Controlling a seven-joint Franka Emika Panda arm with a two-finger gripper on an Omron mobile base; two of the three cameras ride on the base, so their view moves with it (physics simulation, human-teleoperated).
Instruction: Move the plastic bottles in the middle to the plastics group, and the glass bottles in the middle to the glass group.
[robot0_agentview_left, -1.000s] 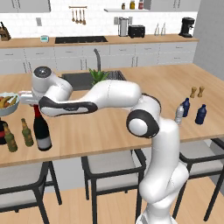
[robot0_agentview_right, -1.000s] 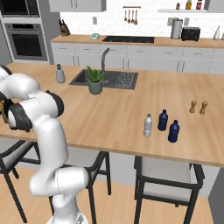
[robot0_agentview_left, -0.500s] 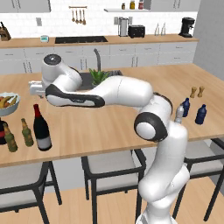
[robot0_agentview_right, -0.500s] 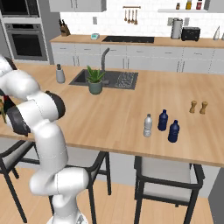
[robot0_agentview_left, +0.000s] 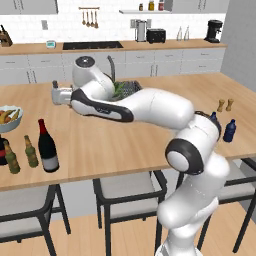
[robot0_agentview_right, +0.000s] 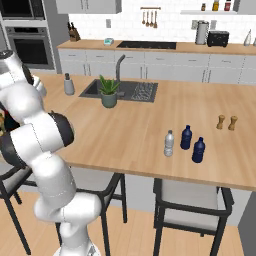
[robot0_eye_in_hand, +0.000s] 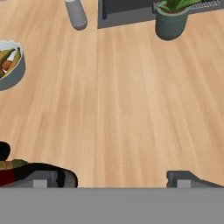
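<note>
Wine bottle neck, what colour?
Red, over a near-black body on the wine bottle; clearest in the left base view.

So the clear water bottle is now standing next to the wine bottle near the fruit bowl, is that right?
No. The water bottle stands beside the two blue bottles, near the shakers; the right base view shows it. The wine bottle does stand near the fruit bowl, but with the brown bottles, as the left base view shows.

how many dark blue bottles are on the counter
2. One dark blue bottle stands right beside the clear water bottle; the other dark blue bottle stands just to its right, nearer the counter edge. The wooden shakers stand behind them.
</note>
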